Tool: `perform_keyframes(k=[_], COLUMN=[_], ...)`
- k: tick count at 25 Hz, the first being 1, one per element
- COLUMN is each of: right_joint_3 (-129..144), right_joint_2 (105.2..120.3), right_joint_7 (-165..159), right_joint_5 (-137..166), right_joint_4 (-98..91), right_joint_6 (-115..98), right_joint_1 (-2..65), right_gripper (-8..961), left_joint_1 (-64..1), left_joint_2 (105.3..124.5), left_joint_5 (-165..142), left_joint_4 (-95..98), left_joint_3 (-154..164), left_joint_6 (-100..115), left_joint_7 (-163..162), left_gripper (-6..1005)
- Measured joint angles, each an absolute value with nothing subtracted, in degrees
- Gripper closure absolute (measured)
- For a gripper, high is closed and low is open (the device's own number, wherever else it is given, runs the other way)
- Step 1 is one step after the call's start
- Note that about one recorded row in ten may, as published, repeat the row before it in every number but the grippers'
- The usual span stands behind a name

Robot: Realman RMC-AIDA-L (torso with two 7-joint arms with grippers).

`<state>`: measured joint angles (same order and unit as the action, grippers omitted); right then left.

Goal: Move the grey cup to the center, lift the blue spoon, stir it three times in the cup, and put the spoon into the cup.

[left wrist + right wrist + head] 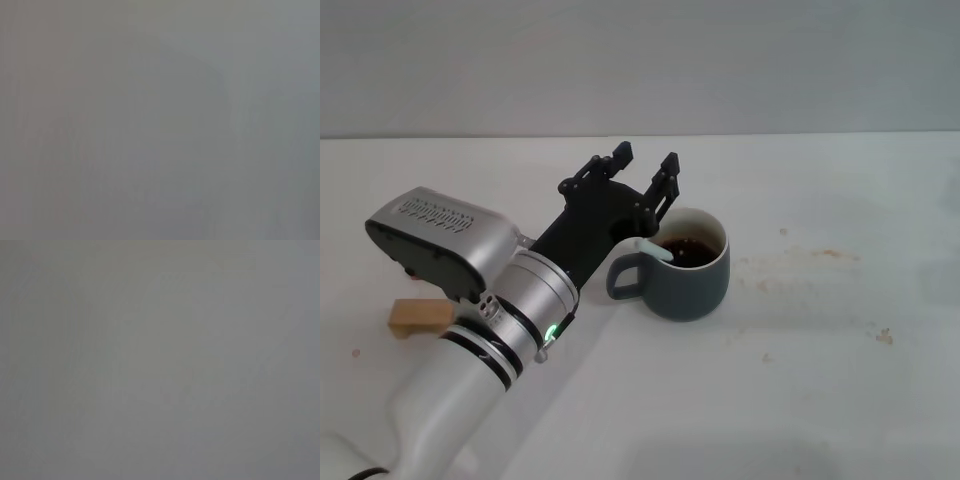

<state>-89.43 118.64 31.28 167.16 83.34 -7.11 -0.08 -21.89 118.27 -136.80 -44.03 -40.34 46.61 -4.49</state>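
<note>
**Spoon in the cup, left gripper spread just behind the handle side**

Head view: the grey cup (688,265) stands on the white surface (820,380), holding dark liquid, its loop handle turned toward the robot's left arm. The blue spoon (656,249) lies inside the cup with its pale handle leaning out over the rim on the handle side; its bowl is sunk in the liquid and cannot be seen. The spoon's long axis runs from the rim above the handle down toward the cup's middle. The left gripper (644,165) sits just beyond the cup's far-left rim, above it, its two black fingers spread apart and holding nothing. The spoon's handle tip lies just on the cup side of the gripper's body, near but not between the fingers. A small wooden block (418,317) rests well away from the cup, past the left arm's wrist housing. The right arm does not appear, so the left is the only arm near the cup. The task looks essentially complete; I judge the next move to be a retreat clear of the rim.

Left wrist view: a blank grey field, nothing to tell.

Right wrist view: likewise blank grey.
</note>
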Motion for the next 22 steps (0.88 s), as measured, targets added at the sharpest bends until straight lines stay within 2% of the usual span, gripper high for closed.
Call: perform_keyframes(k=[6,8,14,20,22], right_joint_3=[-91.10,-91.57,-97.68,-102.34,-103.71], right_joint_2=[118.71,118.74,118.99,119.19,119.19], right_joint_7=[30.64,30.57,30.49,30.49,30.49], right_joint_5=[165.72,164.70,155.32,148.15,145.02], right_joint_4=[81.28,80.65,75.17,71.05,69.32], right_joint_6=[-8.91,-9.76,-15.35,-18.34,-21.17], right_joint_1=[0.40,0.46,0.24,-1.49,-2.59], right_gripper=[953,953,954,947,944], left_joint_1=[-18.90,-17.56,-7.74,-6.81,-7.01], left_joint_2=[117.25,117.12,116.73,116.89,116.33], left_joint_5=[-138.97,-141.07,-155.32,-158.32,-158.66], left_joint_4=[-45.83,-46.38,-52.87,-51.61,-49.75], left_joint_3=[-44.43,-47.19,-68.96,-80.49,-83.96], left_joint_6=[49.68,50.30,50.42,46.44,44.69], left_joint_7=[-3.19,-3.02,-2.92,-3.02,-3.38], left_gripper=[409,411,418,423,422])
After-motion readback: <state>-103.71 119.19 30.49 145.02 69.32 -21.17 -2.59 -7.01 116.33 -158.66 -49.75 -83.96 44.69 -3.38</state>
